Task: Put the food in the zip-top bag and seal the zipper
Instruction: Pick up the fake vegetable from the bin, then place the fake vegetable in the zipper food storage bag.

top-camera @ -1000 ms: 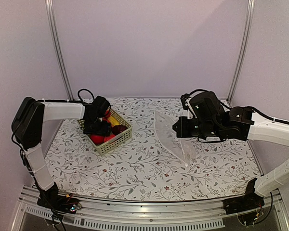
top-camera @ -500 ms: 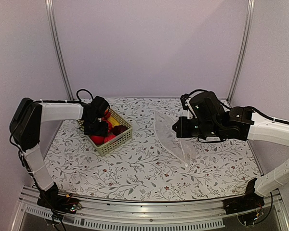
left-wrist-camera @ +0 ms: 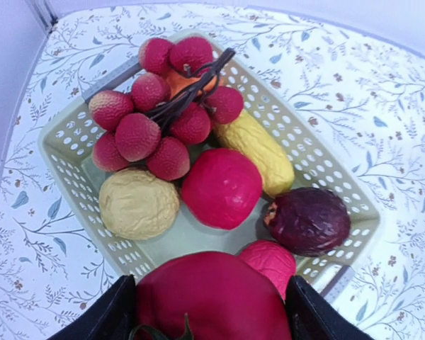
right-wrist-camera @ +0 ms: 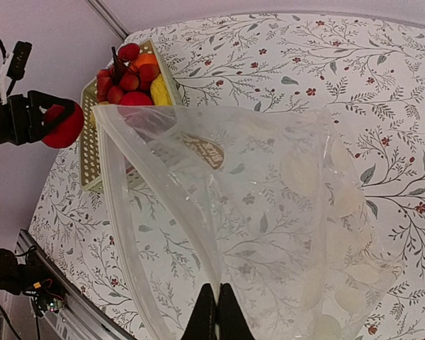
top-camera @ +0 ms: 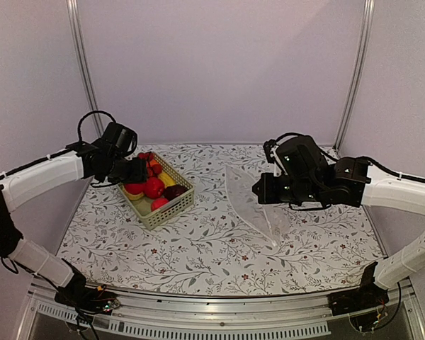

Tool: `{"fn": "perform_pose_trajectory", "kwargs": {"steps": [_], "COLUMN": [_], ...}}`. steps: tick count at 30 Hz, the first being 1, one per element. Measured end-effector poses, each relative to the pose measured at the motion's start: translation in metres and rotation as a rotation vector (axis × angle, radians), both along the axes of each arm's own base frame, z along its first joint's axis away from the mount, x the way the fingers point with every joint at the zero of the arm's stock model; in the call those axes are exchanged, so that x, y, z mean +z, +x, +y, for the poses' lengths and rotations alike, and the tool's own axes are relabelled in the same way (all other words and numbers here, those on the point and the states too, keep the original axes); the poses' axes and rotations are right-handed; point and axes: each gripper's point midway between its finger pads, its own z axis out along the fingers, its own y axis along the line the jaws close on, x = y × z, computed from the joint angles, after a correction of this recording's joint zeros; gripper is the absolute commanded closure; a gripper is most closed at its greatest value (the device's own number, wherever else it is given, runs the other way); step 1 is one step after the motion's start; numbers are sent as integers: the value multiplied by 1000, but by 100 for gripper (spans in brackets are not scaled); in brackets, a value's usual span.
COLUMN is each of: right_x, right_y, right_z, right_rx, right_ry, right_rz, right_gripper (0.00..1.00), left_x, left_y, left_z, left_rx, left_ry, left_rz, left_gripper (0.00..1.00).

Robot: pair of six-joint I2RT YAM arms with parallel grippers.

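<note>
My left gripper is shut on a round red fruit with a green stem, held above the near end of the pale green basket. The rest of the food lies in the basket: a cluster of small red fruits, two yellow ones, a red one, a dark maroon one and a pinkish-red one. My right gripper is shut on the edge of the clear zip-top bag, holding it up with its mouth gaping. The whitish zipper runs along the mouth edge.
The basket stands at the table's back left, under my left gripper. The bag hangs right of centre, its lower end on the flowered tablecloth. Metal posts stand at the back corners.
My left gripper has closed on the red fruit and lifted it up out of the basket. My right gripper and the bag have stayed still.
</note>
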Motion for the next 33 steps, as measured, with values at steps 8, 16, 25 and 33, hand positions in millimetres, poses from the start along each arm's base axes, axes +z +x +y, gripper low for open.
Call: {"fn": "perform_pose_trajectory", "kwargs": {"steps": [8, 16, 25, 33], "right_x": [3, 10, 18, 22], "right_y": [0, -1, -3, -5], "right_z": [7, 13, 23, 29], "right_rx": [20, 41, 74, 94], "right_ry": [8, 31, 72, 101], "right_rz": [5, 8, 13, 14], "right_gripper": [100, 100, 100, 100], "left_x": [72, 154, 188, 173], "left_y": [-39, -97, -132, -137], "left_z": [-58, -137, -202, -256], "left_rx": [-231, -566, -770, -844], "left_ry": [-216, -537, -739, -799], "left_rz": [-164, -316, -372, -370], "left_gripper": [32, 32, 32, 32]}}
